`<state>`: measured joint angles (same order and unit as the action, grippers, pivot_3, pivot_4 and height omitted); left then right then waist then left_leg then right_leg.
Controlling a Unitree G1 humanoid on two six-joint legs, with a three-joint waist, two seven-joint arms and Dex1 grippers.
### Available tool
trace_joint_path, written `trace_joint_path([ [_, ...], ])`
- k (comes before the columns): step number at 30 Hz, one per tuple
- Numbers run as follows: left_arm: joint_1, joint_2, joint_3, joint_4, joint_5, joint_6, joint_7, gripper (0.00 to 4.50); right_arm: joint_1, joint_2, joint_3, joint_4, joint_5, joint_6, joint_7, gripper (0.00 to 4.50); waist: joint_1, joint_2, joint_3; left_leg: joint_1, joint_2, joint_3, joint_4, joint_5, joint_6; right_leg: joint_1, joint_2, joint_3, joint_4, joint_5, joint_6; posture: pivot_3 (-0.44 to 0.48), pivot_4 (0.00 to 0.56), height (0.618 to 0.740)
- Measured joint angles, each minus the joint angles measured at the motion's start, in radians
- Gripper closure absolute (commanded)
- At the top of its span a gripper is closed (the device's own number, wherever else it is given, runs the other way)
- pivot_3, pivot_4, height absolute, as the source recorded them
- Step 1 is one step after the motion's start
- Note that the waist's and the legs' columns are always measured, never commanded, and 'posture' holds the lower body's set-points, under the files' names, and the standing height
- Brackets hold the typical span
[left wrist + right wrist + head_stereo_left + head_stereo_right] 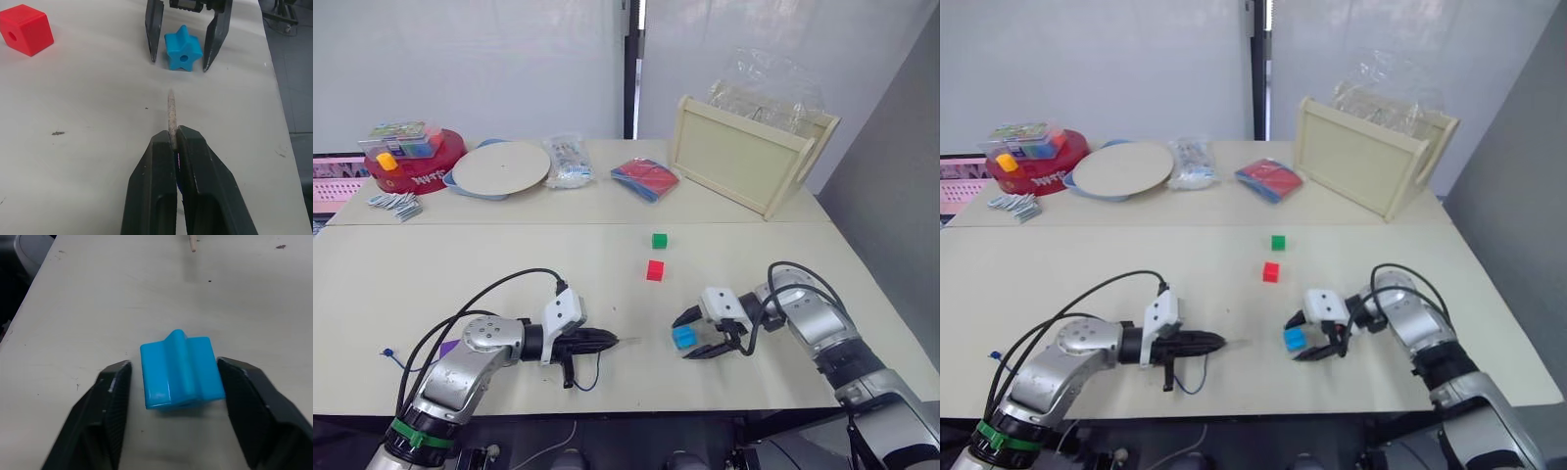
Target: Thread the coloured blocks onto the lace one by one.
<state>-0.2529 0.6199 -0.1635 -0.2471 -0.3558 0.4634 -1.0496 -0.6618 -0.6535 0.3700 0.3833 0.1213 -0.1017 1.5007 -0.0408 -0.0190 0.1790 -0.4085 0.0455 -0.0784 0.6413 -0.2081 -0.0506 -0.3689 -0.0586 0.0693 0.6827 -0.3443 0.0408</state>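
A blue star-shaped block (pixel 684 337) lies on the table near its front edge. My right gripper (pixel 173 363) is open around it, one finger on each side, neither touching. My left gripper (pixel 174 134) is shut on the lace (pixel 590 380) just behind its pale stiff tip (pixel 171 112), which points at the hole of the star block (pixel 183 49) from a short way off. The dark blue cord loops under my left gripper (pixel 607 341). A red cube (pixel 655 270) and a green cube (pixel 659 240) sit farther back, mid-table. Something purple (pixel 448 348) shows by my left forearm.
At the back right a pale wooden tray (pixel 744 157) stands on its side with clear plastic behind it. Along the back are a round white plate (pixel 501 166), a red tub (pixel 411 166), a plastic packet (pixel 568 162) and a red-and-blue packet (pixel 644 178).
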Motion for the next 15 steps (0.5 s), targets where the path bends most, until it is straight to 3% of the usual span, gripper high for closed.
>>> trace_joint_path([
  [2,-0.004,-0.008,-0.010,0.000,0.000,0.001,0.003,4.50,0.000,0.005,-0.002,0.001,-0.001,0.003,-0.004,3.14,0.000,0.000,0.000,0.000,0.000,0.000,0.000,0.000,0.000,0.000,0.000,0.000,0.000,0.000,0.000,0.000,0.150,0.740],
  [15,-0.094,-0.104,-0.119,0.036,0.040,-0.003,0.036,4.50,0.082,0.026,-0.024,-0.192,-0.001,0.231,-0.105,3.14,0.000,0.000,0.000,0.000,0.000,0.000,0.001,0.000,0.000,0.000,0.000,0.000,0.001,0.000,0.000,0.000,0.150,0.740],
])
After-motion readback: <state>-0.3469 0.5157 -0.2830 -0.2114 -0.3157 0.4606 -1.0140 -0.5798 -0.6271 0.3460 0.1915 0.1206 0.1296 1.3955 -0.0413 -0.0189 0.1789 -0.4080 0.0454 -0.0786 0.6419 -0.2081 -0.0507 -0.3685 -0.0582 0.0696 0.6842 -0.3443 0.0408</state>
